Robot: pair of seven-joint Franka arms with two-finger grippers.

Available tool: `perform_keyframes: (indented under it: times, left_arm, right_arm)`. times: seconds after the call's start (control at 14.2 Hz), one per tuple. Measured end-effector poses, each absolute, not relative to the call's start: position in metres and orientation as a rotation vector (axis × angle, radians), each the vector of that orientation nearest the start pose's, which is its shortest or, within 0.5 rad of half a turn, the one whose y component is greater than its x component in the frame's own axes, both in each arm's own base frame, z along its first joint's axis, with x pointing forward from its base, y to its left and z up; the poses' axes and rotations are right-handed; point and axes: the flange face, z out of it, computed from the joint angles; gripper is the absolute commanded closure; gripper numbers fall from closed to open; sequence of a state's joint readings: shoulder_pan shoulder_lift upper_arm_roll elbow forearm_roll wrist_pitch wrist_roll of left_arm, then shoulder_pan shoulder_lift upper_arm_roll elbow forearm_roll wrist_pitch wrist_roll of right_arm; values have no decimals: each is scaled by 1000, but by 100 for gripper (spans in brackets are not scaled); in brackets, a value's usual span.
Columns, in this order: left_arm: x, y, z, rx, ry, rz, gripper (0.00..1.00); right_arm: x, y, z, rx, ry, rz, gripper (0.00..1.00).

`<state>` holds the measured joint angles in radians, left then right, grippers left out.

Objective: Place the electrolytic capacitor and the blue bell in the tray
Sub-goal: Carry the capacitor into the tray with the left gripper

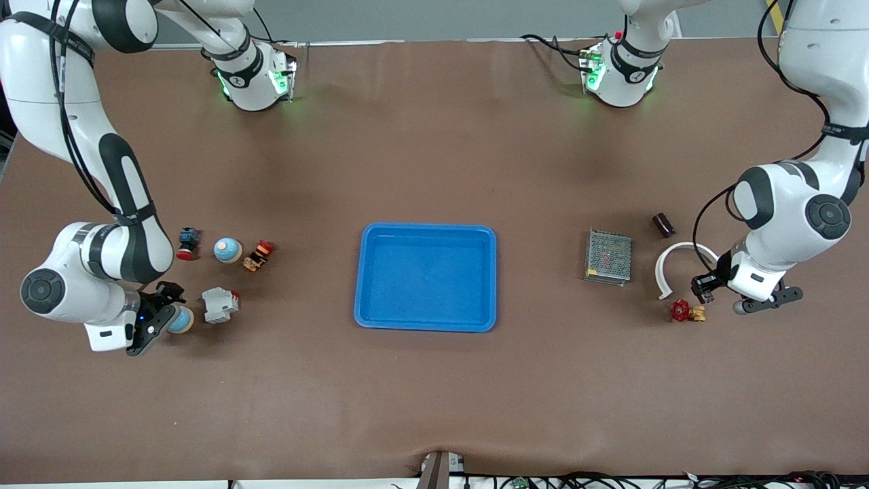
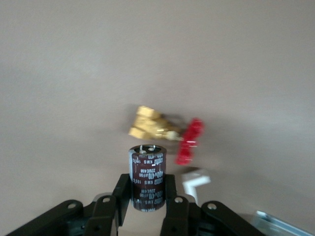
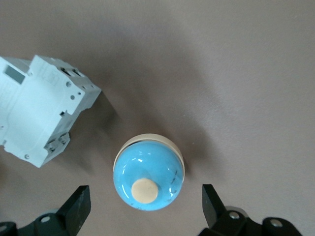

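The left gripper (image 2: 147,196) squeezes the small dark-brown can-shaped capacitor (image 2: 147,177), toward the left arm's end from the shallow bright-blue plastic tray (image 1: 426,231). The right gripper (image 3: 145,206) hangs wide open around the round shiny blue bell (image 3: 148,178), toward the right arm's end from that tray.

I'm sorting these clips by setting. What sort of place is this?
Most likely a robotics lab bench: two fixed arms work over a brown-covered table with a blue tray and loose electrical parts, such as a circuit breaker and a capacitor.

Grey mesh box (image 1: 608,257), white arc (image 1: 679,263), red-handled brass valve (image 1: 687,312), white breaker (image 1: 220,305), red pushbutton (image 1: 187,243).
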<state>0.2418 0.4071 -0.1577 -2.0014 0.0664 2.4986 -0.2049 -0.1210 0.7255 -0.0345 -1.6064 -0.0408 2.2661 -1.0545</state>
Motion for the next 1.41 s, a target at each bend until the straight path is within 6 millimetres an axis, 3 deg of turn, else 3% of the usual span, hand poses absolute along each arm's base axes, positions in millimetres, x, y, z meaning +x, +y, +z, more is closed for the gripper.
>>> perform_keyframes:
  times: [0.21, 0.35, 0.99, 1.2, 1.41]
  left_arm:
    - [625, -14, 300, -3169, -493, -141, 100]
    - [624, -64, 307, -3180, -605, -108, 100]
    - [580, -287, 331, -3145, -933, -22, 100]
    - [552, -347, 315, -3107, -1005, 50, 100]
    - [530, -386, 278, -3028, -1059, 68, 100]
  right_arm:
    - [677, -103, 188, -2804, -1414, 136, 0]
    - [677, -103, 186, -2804, -1414, 131, 0]
    - [677, -99, 173, -2804, -1379, 92, 0]
    - [677, -95, 165, -2801, -1361, 69, 0]
    - [679, -96, 167, -2802, -1373, 57, 26]
